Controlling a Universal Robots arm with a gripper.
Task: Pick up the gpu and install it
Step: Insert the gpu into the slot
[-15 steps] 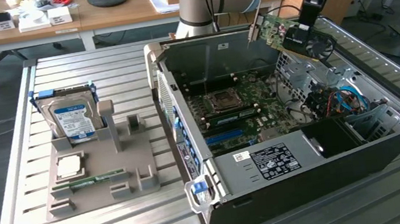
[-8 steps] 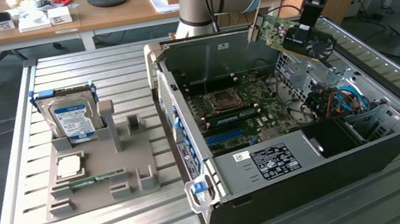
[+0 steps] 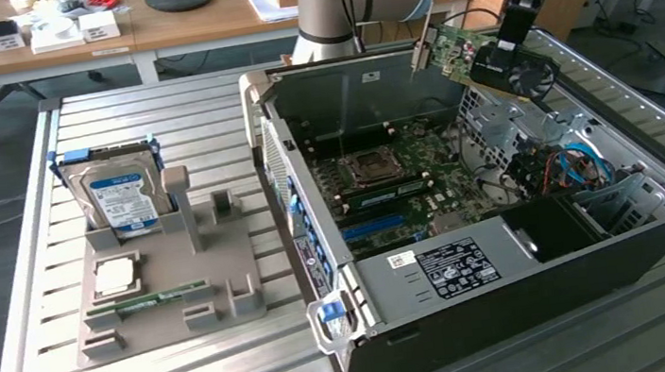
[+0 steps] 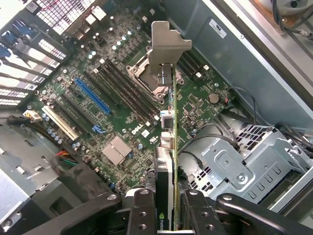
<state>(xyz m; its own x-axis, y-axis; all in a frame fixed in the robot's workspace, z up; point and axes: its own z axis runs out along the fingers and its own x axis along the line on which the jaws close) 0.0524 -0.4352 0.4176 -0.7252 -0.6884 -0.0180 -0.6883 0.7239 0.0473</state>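
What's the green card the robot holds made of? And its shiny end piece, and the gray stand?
The gpu looks like glossy green circuit board, dotted with tiny parts. Its end bracket seems bare metal: silvery, thin, bent. The gray stand is probably plastic: dull, one even colour, moulded posts.

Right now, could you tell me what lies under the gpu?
The gpu, clamped in the gripper, hangs over the motherboard: CPU socket, memory slots and a blue slot show. Its edge and bracket hide a strip of board.
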